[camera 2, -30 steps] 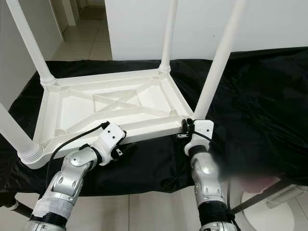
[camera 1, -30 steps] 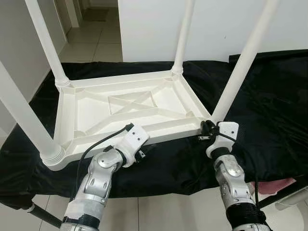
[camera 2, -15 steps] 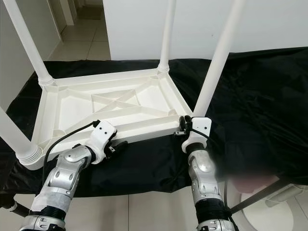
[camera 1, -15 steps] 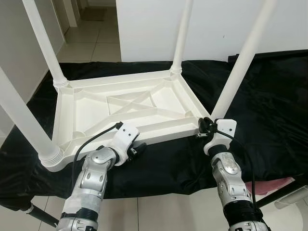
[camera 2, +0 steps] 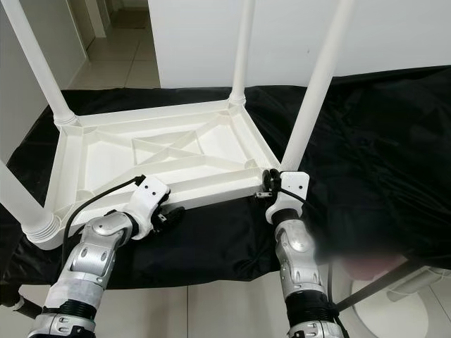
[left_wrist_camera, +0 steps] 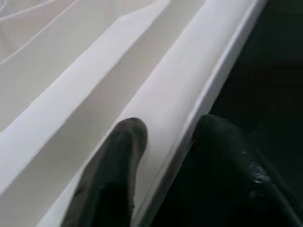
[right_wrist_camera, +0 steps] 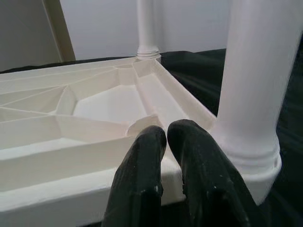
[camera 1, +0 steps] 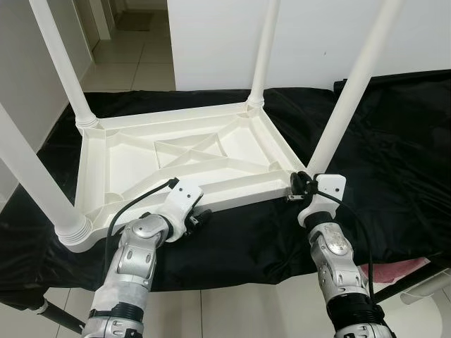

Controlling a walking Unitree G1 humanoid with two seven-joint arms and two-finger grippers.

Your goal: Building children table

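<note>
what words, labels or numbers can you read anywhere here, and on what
None: there is no readable text.
The white table, upside down on the black cloth, is plain moulded plastic with no print.
The left gripper and right gripper at its near rim show no markings.

Black cloth [camera 1: 394,141] covers the work surface, tiled floor [camera 1: 134,67] behind, white wall [camera 1: 310,35], pink item [camera 1: 405,269] at the cloth's near right edge.

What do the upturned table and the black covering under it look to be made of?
Upturned table: probably moulded plastic, matt white, judging by the cast ribs underneath and its ringed leg sockets. Black covering: seemingly thin cloth or sheeting with a faint sheen, judging by its creases and folds.
</note>
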